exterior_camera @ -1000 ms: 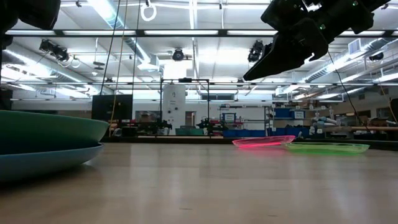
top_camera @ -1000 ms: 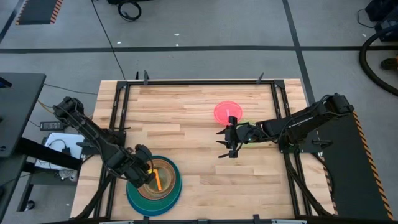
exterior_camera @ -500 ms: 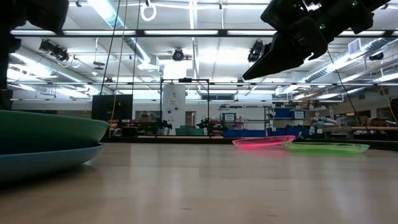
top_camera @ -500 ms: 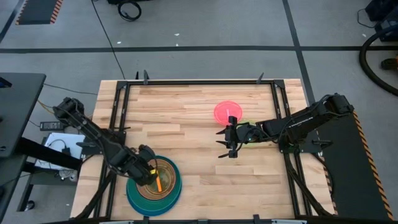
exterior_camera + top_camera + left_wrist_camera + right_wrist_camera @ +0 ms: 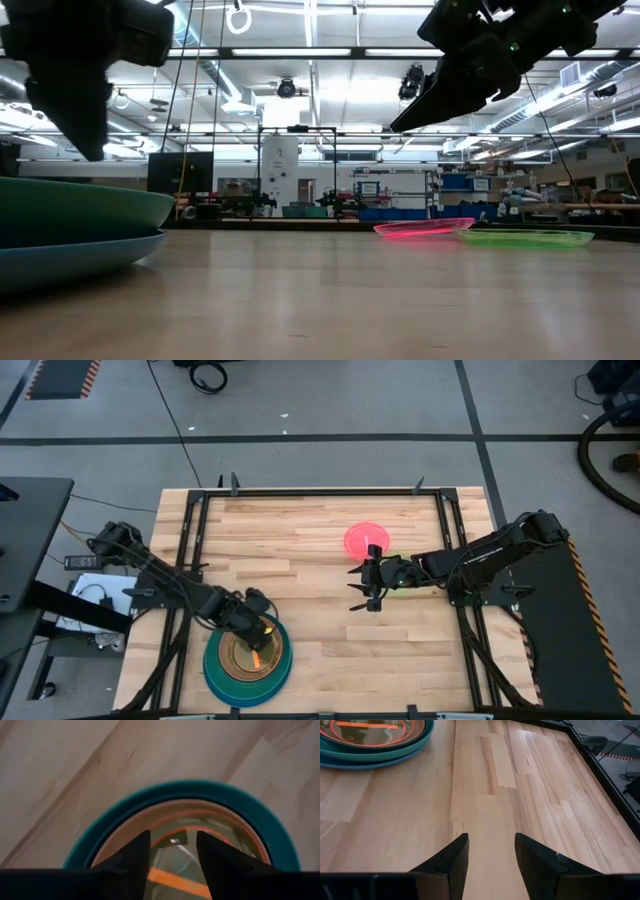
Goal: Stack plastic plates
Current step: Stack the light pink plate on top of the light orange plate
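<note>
A stack of plates (image 5: 247, 658) sits at the table's near left: a blue plate at the bottom, then teal, brown and a translucent orange one with an orange stripe (image 5: 172, 865) on top. My left gripper (image 5: 262, 632) hovers open over the stack's far right part, touching nothing. My right gripper (image 5: 362, 586) hangs open above the table's middle. A pink plate (image 5: 366, 540) lies flat on the wood beyond it. A green plate (image 5: 525, 237) lies beside the pink one, mostly hidden under the right arm in the high view.
Bare wood (image 5: 330, 650) stretches between the stack and the right gripper. A black frame (image 5: 320, 491) runs along the table's edges. In the low view the stack (image 5: 70, 225) fills the left side, and my right gripper (image 5: 440, 95) hangs high on the right.
My left gripper has moved toward the table's right, from the stack's left rim across to its far right part, and has come into the low view. The stack and the pink and green plates have stayed put.
</note>
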Controlling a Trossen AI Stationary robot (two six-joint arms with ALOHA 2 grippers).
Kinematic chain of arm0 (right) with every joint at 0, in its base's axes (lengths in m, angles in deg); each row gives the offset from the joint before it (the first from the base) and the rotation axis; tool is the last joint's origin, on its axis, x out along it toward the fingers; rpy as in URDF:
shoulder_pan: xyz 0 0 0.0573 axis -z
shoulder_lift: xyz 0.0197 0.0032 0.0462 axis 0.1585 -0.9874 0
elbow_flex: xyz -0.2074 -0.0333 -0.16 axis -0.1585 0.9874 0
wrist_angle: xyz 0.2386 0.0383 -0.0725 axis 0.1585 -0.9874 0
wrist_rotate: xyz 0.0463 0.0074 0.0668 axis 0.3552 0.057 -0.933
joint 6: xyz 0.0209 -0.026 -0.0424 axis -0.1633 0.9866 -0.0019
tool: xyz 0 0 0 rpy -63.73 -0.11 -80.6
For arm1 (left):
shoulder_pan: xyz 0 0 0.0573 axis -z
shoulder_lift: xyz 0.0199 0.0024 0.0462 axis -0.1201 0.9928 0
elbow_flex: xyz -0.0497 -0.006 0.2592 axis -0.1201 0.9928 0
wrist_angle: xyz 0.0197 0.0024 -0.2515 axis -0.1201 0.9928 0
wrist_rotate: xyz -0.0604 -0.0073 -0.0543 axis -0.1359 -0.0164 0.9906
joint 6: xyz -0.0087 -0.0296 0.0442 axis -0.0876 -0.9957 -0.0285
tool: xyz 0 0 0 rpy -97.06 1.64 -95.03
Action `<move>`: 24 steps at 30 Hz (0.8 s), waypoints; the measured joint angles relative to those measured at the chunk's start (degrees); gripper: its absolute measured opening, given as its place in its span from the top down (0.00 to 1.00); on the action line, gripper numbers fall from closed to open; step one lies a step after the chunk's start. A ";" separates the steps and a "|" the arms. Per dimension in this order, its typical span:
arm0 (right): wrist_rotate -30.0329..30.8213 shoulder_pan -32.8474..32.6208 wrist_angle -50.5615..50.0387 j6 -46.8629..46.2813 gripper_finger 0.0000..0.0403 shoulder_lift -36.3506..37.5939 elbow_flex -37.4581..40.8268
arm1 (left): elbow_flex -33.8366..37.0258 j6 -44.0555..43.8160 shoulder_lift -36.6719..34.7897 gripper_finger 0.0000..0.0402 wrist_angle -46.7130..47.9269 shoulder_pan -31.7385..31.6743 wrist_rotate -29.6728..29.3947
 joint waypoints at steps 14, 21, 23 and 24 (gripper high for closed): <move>3.75 4.98 -4.89 0.22 0.58 0.00 0.02 | 0.01 7.16 0.04 0.59 -3.38 -5.48 -8.44; 4.18 12.18 -7.35 0.83 0.60 0.00 0.02 | 0.01 12.95 0.04 0.59 -6.18 -6.65 -14.91; 2.78 15.03 -8.07 0.69 0.61 0.00 0.02 | 0.01 14.58 0.04 0.59 -7.86 -7.31 -15.61; 1.84 16.51 -8.42 0.56 0.61 0.00 0.02 | 0.01 15.62 0.04 0.59 -8.79 -7.63 -15.87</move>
